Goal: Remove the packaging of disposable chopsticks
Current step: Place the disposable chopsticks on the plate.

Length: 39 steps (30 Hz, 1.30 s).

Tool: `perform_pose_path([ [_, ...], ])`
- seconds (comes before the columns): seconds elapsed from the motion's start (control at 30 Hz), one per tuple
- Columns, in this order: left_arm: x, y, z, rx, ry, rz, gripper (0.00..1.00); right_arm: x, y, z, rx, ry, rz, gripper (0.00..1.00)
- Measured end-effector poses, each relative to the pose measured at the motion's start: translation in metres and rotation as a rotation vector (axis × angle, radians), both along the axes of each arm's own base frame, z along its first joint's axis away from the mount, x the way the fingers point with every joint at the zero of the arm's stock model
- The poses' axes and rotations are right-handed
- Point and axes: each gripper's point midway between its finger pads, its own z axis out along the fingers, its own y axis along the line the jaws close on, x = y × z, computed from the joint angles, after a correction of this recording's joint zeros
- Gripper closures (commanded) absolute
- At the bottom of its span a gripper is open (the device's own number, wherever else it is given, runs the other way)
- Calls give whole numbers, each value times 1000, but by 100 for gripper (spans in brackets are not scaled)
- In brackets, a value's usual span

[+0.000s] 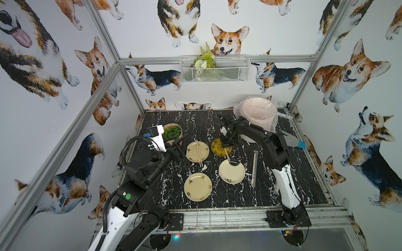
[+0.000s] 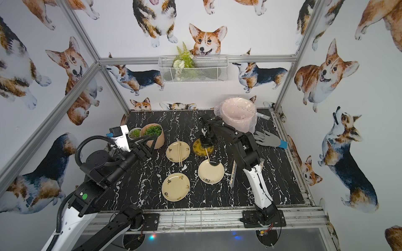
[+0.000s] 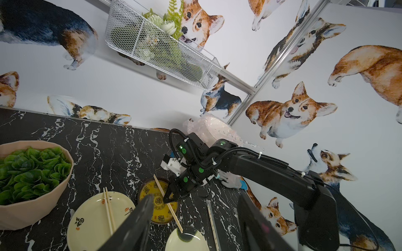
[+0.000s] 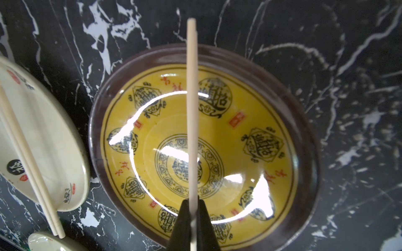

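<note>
The jaws of the right gripper [image 4: 193, 203] are clenched on the held chopsticks [image 4: 192, 108], a pair of bare pale sticks pinched near their middle; the jaws of the left gripper [image 3: 195, 195] stand released, wide apart, with nothing between them. Taking the back wall as twelve, I see the right gripper hanging over the yellow bowl [image 4: 272, 104], close to the middle of the black marbled table [image 1: 282, 184]; the held chopsticks slant across that bowl, one end past its rim toward eleven o'clock, the other out over the dark patch on the marked plate [image 1: 230, 176] at five o'clock; whether that end touches the plate I cannot tell. At nine o'clock of the bowl sits the near plate [image 1: 191, 152], and the loose chopsticks [image 1: 198, 153] lie across it, bare, their lower ends jutting past its rim; beyond it, also at nine, the left gripper hovers beside the planter [image 1: 174, 141] of green leaves. At seven o'clock lies a third plate [image 1: 198, 187]. The packaging sleeve [image 1: 254, 168], long, clear and printed in white, lies flat on the table at four o'clock of the bowl, just beside the marked plate and apart from both grippers; in the left wrist view a pale strip shows inside it. At one o'clock stands the lined bin [image 1: 261, 121]; at three o'clock, near the wall, lies a grey glove [image 2: 266, 140].
</note>
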Motion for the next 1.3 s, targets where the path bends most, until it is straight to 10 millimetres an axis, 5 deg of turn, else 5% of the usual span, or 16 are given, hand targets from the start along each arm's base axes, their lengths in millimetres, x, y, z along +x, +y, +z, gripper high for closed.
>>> perform_pose_path([
  [0.63,3,-1,-5,13,9,6,36,14,9,-5,29,-3,0,99],
  [1.3,6,-2,-7,18,17,6,36,20,4,6,-2,-36,9,81],
])
